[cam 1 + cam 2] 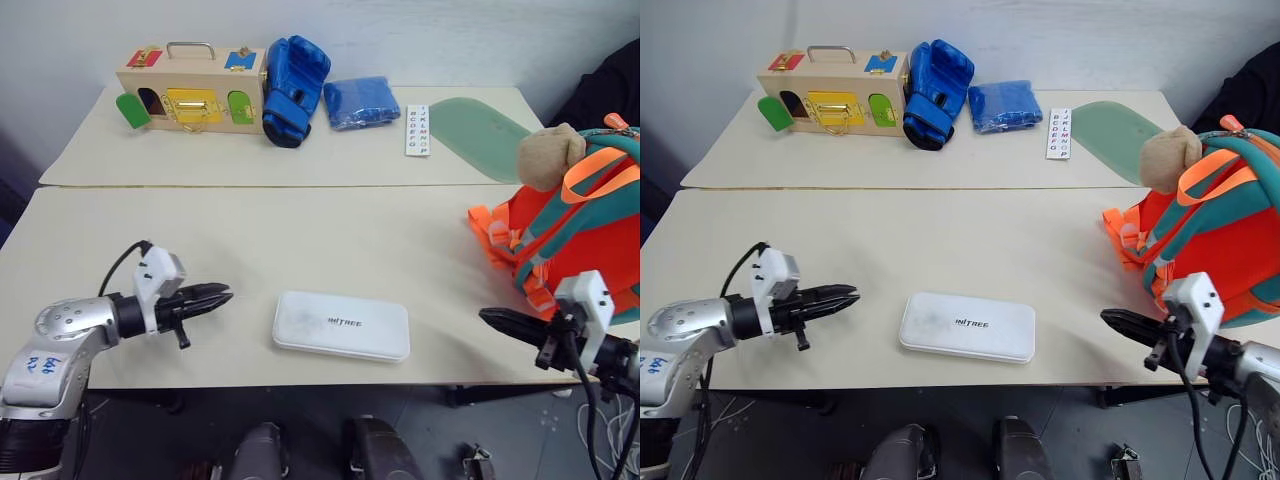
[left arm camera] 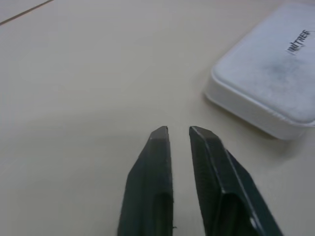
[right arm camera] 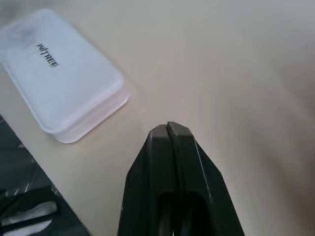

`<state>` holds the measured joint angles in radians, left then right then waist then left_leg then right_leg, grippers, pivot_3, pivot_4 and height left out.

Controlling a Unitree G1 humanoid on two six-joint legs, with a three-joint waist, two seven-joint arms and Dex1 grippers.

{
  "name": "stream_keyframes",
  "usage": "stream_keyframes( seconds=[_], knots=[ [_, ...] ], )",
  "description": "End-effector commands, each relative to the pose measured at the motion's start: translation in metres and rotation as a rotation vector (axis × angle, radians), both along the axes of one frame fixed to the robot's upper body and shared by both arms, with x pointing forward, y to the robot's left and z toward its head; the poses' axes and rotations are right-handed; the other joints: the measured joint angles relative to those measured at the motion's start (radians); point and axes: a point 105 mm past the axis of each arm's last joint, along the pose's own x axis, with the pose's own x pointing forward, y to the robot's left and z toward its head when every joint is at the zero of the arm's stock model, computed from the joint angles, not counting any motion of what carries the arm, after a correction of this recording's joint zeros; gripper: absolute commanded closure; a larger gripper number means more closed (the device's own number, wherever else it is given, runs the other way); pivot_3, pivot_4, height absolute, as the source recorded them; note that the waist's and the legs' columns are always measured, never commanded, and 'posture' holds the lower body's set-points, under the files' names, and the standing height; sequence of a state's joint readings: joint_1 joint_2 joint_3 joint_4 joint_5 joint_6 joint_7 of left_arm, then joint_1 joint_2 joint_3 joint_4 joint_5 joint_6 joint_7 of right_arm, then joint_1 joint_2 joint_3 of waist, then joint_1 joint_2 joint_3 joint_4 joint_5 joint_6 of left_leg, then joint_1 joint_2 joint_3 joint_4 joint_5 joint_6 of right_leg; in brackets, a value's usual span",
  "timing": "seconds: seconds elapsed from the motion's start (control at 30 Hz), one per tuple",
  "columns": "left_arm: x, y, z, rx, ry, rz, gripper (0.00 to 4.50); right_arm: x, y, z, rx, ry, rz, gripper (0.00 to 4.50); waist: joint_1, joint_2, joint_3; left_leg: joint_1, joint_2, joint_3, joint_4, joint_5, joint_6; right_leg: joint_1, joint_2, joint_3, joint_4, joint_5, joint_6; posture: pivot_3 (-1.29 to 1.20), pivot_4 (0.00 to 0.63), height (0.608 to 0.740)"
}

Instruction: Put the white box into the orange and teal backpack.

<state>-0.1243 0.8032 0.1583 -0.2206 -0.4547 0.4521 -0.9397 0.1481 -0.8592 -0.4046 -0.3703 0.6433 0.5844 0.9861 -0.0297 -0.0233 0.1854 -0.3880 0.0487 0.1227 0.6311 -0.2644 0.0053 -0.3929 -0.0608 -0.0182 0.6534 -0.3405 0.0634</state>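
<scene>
- Lying flat near the front edge of the bench (image 1: 250, 230), about midway along it, the white box (image 1: 341, 325) sits between the two claws in the left eye view. The left claw (image 1: 222, 295) points at its left end with fingers drawn together, near but apart from it.
- In the right eye view, the right claw (image 1: 1110, 318) has its fingers together, tips aimed at the box's right end, a gap of bare bench between them. The orange and teal backpack (image 1: 1225, 240) stands at the bench's right edge, just behind that claw.
- In the left wrist view, the left claw's fingers stand nearly together with a thin slit between the tips, holding nothing; the box lies ahead and to one side, untouched.
- In the right wrist view, the right claw's fingers are pressed tight together above the bench; the box lies ahead, off to one side, near the bench's front edge.
</scene>
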Motion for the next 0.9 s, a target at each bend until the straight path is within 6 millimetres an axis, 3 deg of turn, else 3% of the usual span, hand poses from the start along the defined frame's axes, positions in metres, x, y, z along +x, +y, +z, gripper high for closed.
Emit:
stream_keyframes(
  seconds=[0.03,0.2,0.47,0.73,0.9],
  knots=[
    [-0.002,-0.015,-0.002,0.037,-0.003,-0.078,4.47,0.008,0.009,-0.003,-0.057,-0.013,0.079,4.50,0.001,0.000,0.000,0.000,0.000,0.000,0.000,0.000,0.000,0.000,0.000,0.000,0.000,0.000,0.000,0.00,0.150,0.740],
    [-0.002,-0.043,-0.017,0.073,0.026,-0.184,4.47,0.020,0.018,-0.015,-0.150,-0.002,0.166,4.50,0.002,0.000,0.000,0.000,0.000,0.000,0.001,0.000,0.000,0.000,0.000,0.000,0.000,0.000,0.000,0.00,0.150,0.740],
    [-0.012,-0.059,-0.025,0.087,0.061,-0.273,4.47,0.016,0.029,-0.026,-0.173,0.050,0.288,4.50,0.002,0.000,0.000,0.000,0.000,0.000,0.001,0.000,0.000,0.000,0.000,0.000,0.000,0.000,0.000,0.00,0.150,0.740],
    [-0.015,-0.063,-0.029,0.053,0.074,-0.258,4.47,0.029,0.043,-0.034,-0.164,0.027,0.287,4.50,0.002,0.000,0.000,0.000,0.000,0.000,0.001,0.000,0.000,0.000,0.000,0.000,0.001,0.000,0.000,0.00,0.150,0.740],
    [-0.011,-0.050,-0.030,0.016,0.112,-0.181,4.47,0.035,0.040,-0.032,-0.180,0.011,0.277,4.50,0.002,0.000,0.000,-0.001,0.000,0.000,0.002,0.000,0.000,0.000,0.000,0.000,0.001,0.000,0.000,0.00,0.150,0.740]
  ],
)
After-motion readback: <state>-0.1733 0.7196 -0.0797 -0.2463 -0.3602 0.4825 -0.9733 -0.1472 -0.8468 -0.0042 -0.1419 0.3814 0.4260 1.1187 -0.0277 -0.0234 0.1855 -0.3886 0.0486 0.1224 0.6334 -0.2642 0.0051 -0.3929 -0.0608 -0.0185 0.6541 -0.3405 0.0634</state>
